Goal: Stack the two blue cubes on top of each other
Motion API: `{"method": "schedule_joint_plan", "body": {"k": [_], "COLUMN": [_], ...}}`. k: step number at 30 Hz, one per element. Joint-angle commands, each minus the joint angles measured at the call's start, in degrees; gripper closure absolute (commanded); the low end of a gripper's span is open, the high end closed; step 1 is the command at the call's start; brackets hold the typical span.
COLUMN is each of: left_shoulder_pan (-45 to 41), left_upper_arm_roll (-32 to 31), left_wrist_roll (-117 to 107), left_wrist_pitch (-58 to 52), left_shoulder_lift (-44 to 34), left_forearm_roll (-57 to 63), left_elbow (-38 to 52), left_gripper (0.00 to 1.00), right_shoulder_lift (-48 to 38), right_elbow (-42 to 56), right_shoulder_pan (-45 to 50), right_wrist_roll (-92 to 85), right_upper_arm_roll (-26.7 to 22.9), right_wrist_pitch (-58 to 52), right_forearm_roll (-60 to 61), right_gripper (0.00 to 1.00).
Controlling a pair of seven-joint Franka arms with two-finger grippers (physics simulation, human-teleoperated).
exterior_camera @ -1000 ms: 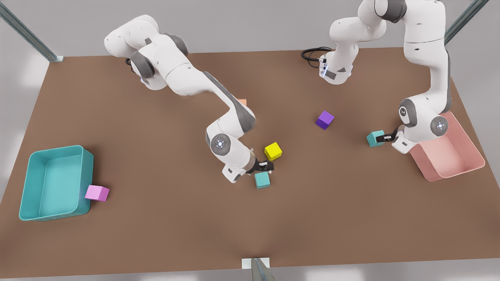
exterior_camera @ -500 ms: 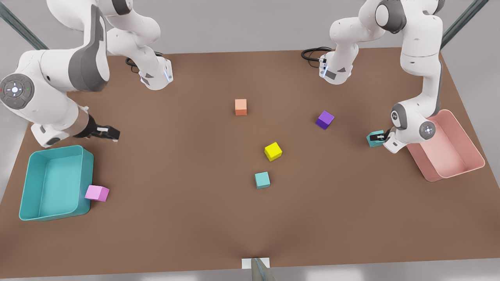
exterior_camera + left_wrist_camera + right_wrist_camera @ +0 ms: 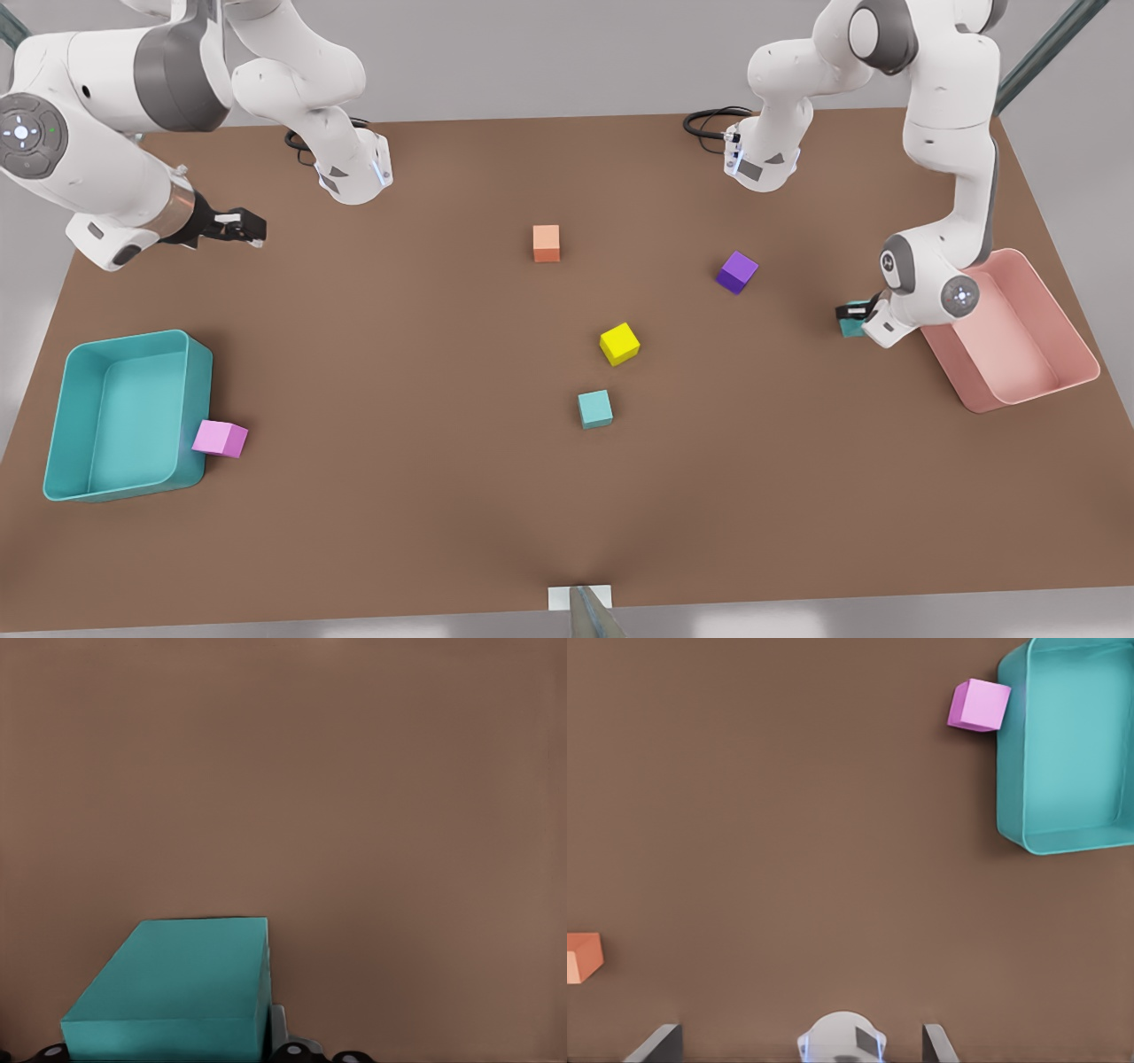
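Note:
One blue cube (image 3: 595, 408) rests on the brown table in the middle, near the yellow cube. The other blue cube (image 3: 851, 327) sits by the pink bin on the front view's right, mostly covered by my left gripper (image 3: 849, 312). In the left wrist view this cube (image 3: 177, 979) fills the space between the fingers (image 3: 278, 1028), which press against its sides; it still looks to be resting on the table. My right gripper (image 3: 252, 229) hangs open and empty, high over the table's far left, away from both cubes.
A yellow cube (image 3: 619, 343), a purple cube (image 3: 736, 271) and an orange cube (image 3: 546, 243) lie around the middle. A pink cube (image 3: 220, 439) leans against the large teal bin (image 3: 62, 416) at the left. A pink bin (image 3: 1059, 306) stands behind the left arm.
The right arm has swung from the middle blue cube back to the far left and risen. The left gripper has moved from beside its blue cube to down over it.

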Motion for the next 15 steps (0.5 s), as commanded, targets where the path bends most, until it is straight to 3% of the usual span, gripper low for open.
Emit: {"method": "schedule_joint_plan", "body": {"k": [1, 3, 4, 5, 7, 8, 10, 15], "left_shoulder_pan": [-0.9, -4.0, -9.4, -11.0, -11.6, -13.3, -22.4, -32.2], "left_upper_arm_roll": [-0.5, -1.4, -1.4, -7.0, -17.4, -19.8, -20.2, -20.3], "left_wrist_roll": [3.1, 2.2, -6.9, -18.6, -36.6, -42.3, -52.6, -65.1], "left_wrist_pitch": [-0.5, -1.1, -7.7, -16.5, -21.0, -22.7, -24.1, -23.6], "left_shoulder_lift": [-1.7, -1.7, -2.9, -2.4, 2.5, 5.0, 12.5, 26.9], "left_forearm_roll": [-1.1, -1.2, -1.3, -1.2, -1.2, -1.1, -1.2, -0.8], "left_elbow": [0.7, 3.3, 7.5, 14.7, 25.0, 30.1, 41.7, 59.7], "left_gripper": [0.51, 0.51, 0.50, 0.50, 0.50, 0.50, 0.50, 0.50], "right_shoulder_lift": [-0.1, -0.1, -0.1, -0.1, -0.1, -0.1, -0.1, -0.2], "right_elbow": [-0.3, -0.4, -0.4, -0.4, -0.3, -0.3, -0.3, -0.8], "right_shoulder_pan": [0.6, 0.6, 0.6, 0.6, 0.6, 0.6, 0.6, 0.7], "right_wrist_roll": [-4.7, -4.9, -4.9, -4.9, -4.9, -4.9, -5.0, -5.0], "right_upper_arm_roll": [-0.3, -0.4, -0.4, -0.4, -0.4, -0.4, -0.5, -0.5], "right_wrist_pitch": [-1.2, -1.2, -1.2, -1.2, -1.1, -1.1, -0.5, 0.3], "right_forearm_roll": [0.0, 0.1, 0.0, 0.0, -0.1, -0.1, -0.3, -0.4], "right_gripper": [0.00, 0.00, 0.00, 0.00, 0.00, 0.00, 0.00, 0.00]}}
